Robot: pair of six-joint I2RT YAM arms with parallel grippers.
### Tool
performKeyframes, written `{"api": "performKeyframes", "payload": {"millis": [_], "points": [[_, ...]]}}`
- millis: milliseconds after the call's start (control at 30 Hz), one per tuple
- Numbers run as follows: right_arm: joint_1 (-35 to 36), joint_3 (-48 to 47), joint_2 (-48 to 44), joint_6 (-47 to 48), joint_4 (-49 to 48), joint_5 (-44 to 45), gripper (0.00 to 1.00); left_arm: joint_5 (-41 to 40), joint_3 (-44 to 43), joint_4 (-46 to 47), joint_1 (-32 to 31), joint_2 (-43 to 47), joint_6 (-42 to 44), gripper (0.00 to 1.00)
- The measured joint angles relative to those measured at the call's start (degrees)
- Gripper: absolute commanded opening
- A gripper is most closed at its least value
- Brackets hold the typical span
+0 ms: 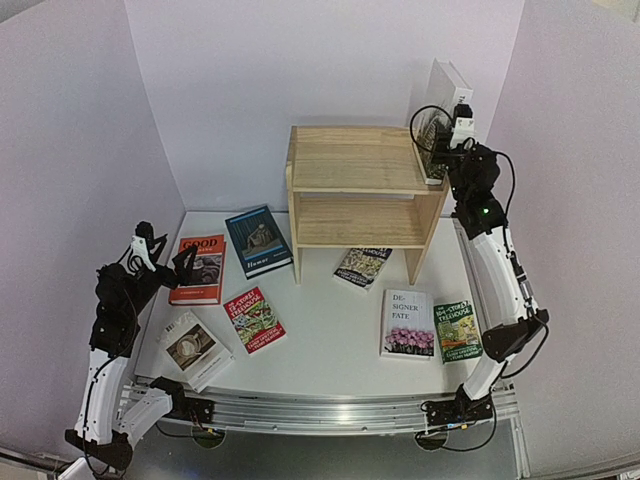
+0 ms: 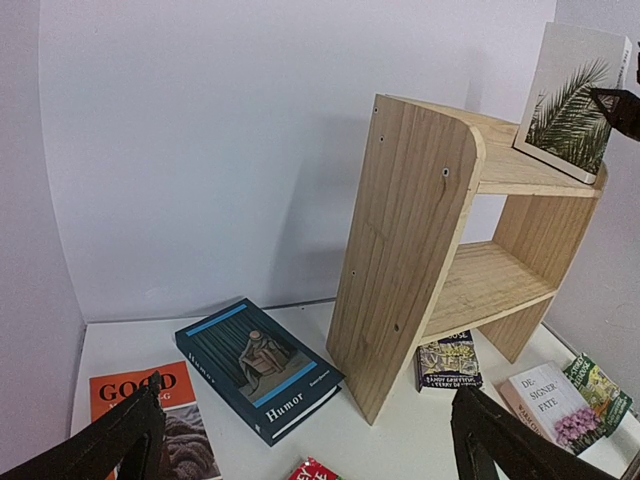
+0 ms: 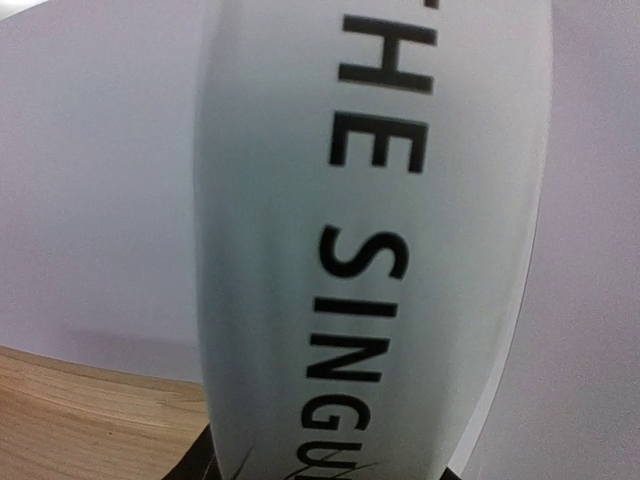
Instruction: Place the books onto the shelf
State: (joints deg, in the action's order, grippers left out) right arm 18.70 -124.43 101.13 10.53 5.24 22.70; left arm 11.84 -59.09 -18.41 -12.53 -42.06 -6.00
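the right wrist view alone shows the spine of the white book [image 3: 370, 250], lettered "the singu…" from top to bottom and filling the frame. we cannot tell whether the right gripper [image 1: 440, 150] clamps it or merely flanks it. the left wrist view shows its palm-leaf cover plainly, facing 9 o'clock. the white table [image 1: 320, 350] is enclosed by pale walls [image 1: 220, 90]. the white book stands at the 3 o'clock end of the wooden shelf [image 1: 360, 165], on the top tier, long axis vertical. the left gripper [image 1: 165, 252] hangs, fingers wide, above the orange book [image 1: 200, 268] at 9 o'clock. six more books lie flat.
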Motion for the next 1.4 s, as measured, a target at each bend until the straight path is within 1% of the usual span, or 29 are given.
{"api": "performKeyframes", "payload": {"millis": [167, 300, 600, 800, 1067, 1200, 1400], "points": [[-0.19, 0.51, -0.23, -0.02, -0.21, 0.06, 0.46, 0.00, 0.00, 0.00, 0.00, 0.00, 0.02, 1.00], [-0.58, 1.16, -0.23, 0.11, 0.01, 0.18, 0.53, 0.00, 0.36, 0.09, 0.00, 0.03, 0.02, 1.00], [-0.79, 2.24, -0.23, 0.50, 0.41, -0.02, 0.56, 0.02, 0.74, 0.03, 0.00, 0.04, 0.02, 1.00], [-0.79, 2.24, -0.23, 0.72, 0.43, -0.22, 0.62, 0.04, 0.74, 0.04, 0.00, 0.04, 0.00, 1.00], [-0.79, 2.24, -0.23, 0.82, 0.43, -0.75, 0.63, 0.04, 1.32, 0.00, 0.00, 0.04, 0.00, 1.00], [-0.79, 2.24, -0.23, 0.77, 0.41, -0.88, 0.71, 0.04, 1.51, -0.13, 0.00, 0.04, 0.00, 1.00], [-0.79, 2.26, -0.23, 0.73, 0.41, -1.91, 0.73, 0.09, 1.51, -0.13, 0.00, 0.11, 0.00, 1.00]]}}
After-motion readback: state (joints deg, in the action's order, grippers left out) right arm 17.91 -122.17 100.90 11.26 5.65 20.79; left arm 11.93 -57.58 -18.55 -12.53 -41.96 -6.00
